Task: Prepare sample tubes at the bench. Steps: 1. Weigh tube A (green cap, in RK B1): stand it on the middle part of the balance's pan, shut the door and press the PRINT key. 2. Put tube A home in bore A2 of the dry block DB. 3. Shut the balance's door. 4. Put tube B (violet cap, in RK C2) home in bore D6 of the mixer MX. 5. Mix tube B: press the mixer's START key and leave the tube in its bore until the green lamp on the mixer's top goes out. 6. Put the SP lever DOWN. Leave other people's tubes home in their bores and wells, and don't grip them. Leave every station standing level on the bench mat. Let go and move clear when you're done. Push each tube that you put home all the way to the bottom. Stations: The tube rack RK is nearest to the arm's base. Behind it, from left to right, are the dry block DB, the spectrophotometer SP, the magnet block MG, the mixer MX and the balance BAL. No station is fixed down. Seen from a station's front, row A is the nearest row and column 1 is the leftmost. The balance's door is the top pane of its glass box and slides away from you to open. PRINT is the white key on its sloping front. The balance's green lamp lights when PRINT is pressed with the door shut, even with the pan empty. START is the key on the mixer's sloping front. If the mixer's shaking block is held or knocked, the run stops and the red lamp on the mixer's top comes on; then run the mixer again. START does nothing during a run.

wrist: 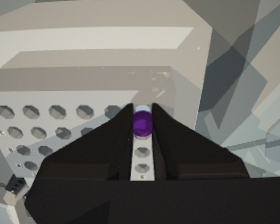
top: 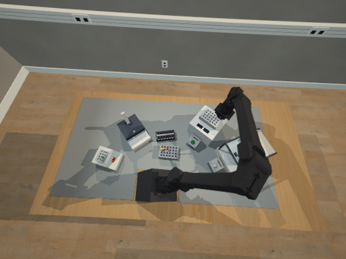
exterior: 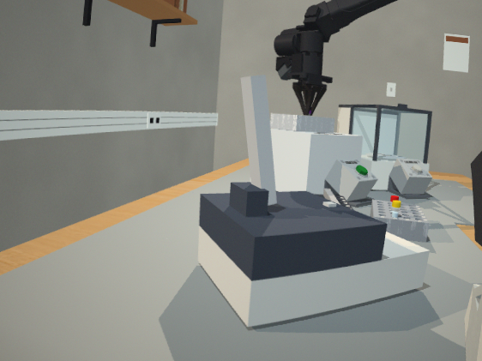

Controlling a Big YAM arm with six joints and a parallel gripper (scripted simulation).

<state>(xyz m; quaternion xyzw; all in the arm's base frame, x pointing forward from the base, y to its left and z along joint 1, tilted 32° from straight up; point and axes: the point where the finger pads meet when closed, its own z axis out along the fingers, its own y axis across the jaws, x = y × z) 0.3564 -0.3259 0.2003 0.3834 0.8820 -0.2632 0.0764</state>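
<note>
My hand (wrist: 143, 136) grips the violet-capped tube (wrist: 143, 122), pointing down with the mixer's bored block (top: 210, 116) directly beneath it.

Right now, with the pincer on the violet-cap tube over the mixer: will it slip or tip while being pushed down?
The violet-cap tube looks rigid, so it probably won't bend. The pincer grips it by its rounded cap, so some slip is possible. It looks upright over the mixer block's edge column, so tipping seems unlikely.

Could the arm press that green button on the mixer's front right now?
Probably not yet. The tool is shut on the violet-capped tube over the mixer's block. Nothing blocks the green START key, but the tube should go home first.
</note>
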